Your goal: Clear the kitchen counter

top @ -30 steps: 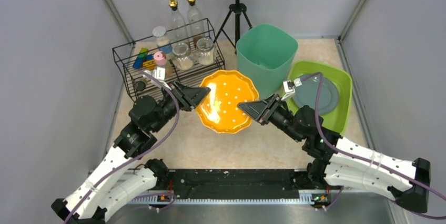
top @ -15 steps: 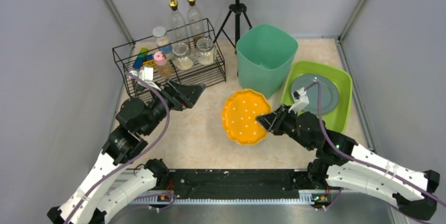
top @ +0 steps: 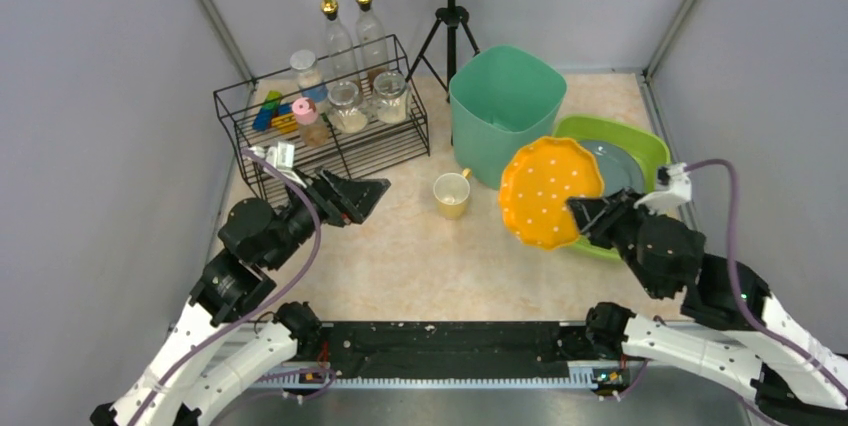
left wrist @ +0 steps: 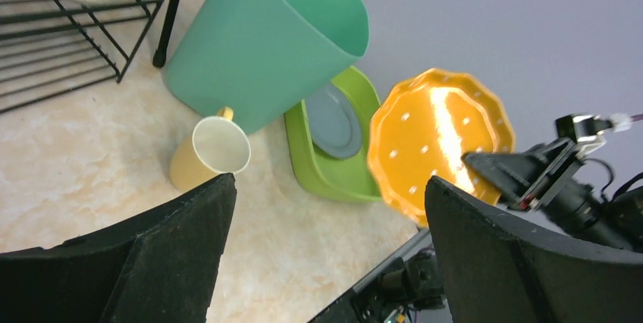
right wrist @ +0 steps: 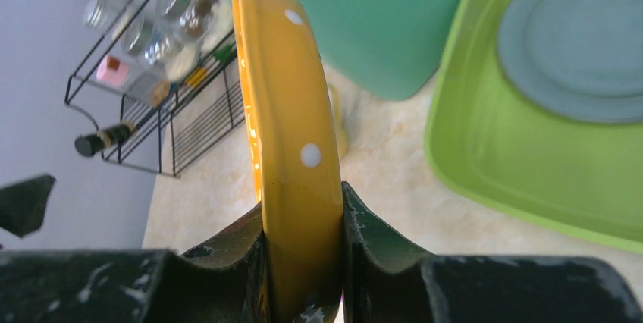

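**Top external view: right claw (top: 585,214) holds orange plate (top: 550,191) on edge, left claw (top: 375,188) gapes empty**

The right claw is pinched narrow on the rim of the white-dotted orange plate. Seen from the right wrist, a finger presses on each face of the plate, which stands upright out of the grip. The plate is raised off the kitchen counter (top: 440,266). From above it overlaps the lime tray (top: 652,151) that lies just beyond this claw, and the grey plate (top: 618,174) resting in that tray. A green tub (top: 505,106) stands beyond the claw, to its left.

The left claw hangs with its jaws wide apart and nothing between them. A black wire rack (top: 330,146) of jars and bottles sits just behind it. Ahead of its fingertips, between the two claws, a yellow mug (top: 451,193) stands upright near the tub.

The kitchen counter, cream with faint marbling, spreads beneath both claws and carries the mug, tub, tray and rack.
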Available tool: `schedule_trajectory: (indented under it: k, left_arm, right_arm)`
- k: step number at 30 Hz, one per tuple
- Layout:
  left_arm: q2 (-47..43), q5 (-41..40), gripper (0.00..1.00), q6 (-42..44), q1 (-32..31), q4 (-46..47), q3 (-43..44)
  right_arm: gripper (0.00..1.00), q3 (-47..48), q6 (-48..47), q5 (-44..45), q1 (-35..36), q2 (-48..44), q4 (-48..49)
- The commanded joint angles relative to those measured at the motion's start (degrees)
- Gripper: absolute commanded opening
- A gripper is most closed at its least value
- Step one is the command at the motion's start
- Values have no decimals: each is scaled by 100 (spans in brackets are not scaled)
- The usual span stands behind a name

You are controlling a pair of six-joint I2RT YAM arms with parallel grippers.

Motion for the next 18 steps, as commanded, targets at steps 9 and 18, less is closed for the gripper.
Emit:
schedule_trajectory:
  k: [9,18]
  left_arm:
    - [37,955,99,-286,11,476,-642]
    - [132,1403,98,-483,12,764,-923]
  right_arm:
    - [0,847,29,2234,-56,200,-576]
    - [0,734,160,3143,-69,810,-563]
